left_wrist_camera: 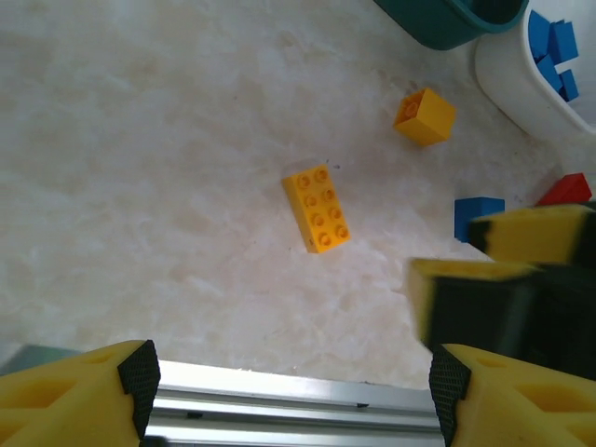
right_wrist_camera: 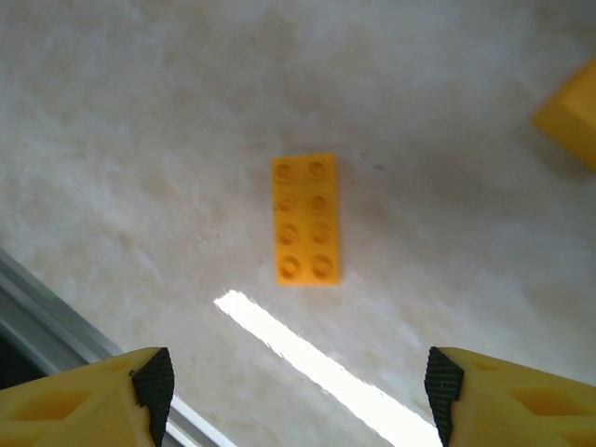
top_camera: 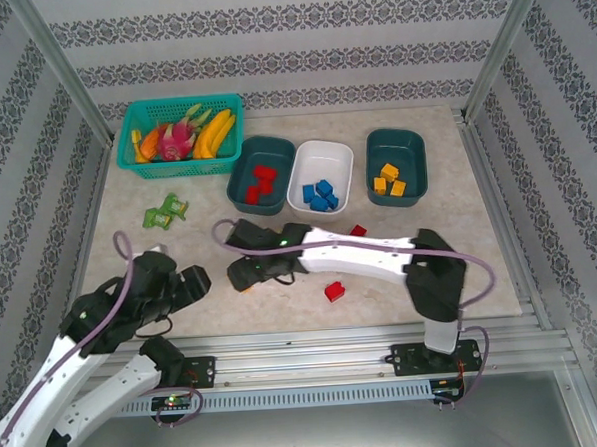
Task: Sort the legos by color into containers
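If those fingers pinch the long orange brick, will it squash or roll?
The long orange brick looks like hard plastic, probably stiff. Lying flat, studs up, with straight sides, it should slide, not roll. Smooth sides might slip.

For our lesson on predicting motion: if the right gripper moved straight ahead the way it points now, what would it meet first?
Probably the long yellow brick lying flat on the table, centred ahead of the open right gripper; how far off is unclear.
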Available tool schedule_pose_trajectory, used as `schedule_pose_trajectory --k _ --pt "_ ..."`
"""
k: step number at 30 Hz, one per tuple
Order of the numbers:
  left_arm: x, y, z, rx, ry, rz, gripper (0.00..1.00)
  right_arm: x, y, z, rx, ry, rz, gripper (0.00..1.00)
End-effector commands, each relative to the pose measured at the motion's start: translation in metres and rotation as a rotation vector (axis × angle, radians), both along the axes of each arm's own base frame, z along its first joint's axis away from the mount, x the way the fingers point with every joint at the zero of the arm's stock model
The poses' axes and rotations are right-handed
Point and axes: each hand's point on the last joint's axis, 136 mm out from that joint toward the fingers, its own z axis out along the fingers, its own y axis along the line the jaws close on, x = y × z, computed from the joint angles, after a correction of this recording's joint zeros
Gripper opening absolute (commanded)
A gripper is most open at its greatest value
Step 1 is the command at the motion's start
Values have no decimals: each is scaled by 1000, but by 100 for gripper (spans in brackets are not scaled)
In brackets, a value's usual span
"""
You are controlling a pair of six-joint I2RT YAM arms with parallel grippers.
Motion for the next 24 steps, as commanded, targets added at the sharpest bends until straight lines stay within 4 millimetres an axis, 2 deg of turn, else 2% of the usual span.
schedule_pose_trajectory --k 1,6,11,17,20,22,24 --pt "-21 20 -9 16 42 59 79 1 4 -21 -124 -4 -10 76" --pt "-34 28 -3 -10 12 53 79 11 19 -54 -228 8 -19 77" --pt "-40 30 0 -21 8 38 79 22 15 -78 -330 -8 -33 73" --pt "-42 30 6 -22 -4 20 79 24 21 -96 -334 14 -30 50" --pt "-41 27 6 -28 -7 4 78 24 24 -98 -327 18 -31 40" --pt "-40 23 6 -37 -9 -11 78 26 24 -97 -323 19 -39 37" --pt "-36 17 8 -48 -16 -33 78 29 25 -91 -305 14 -46 32"
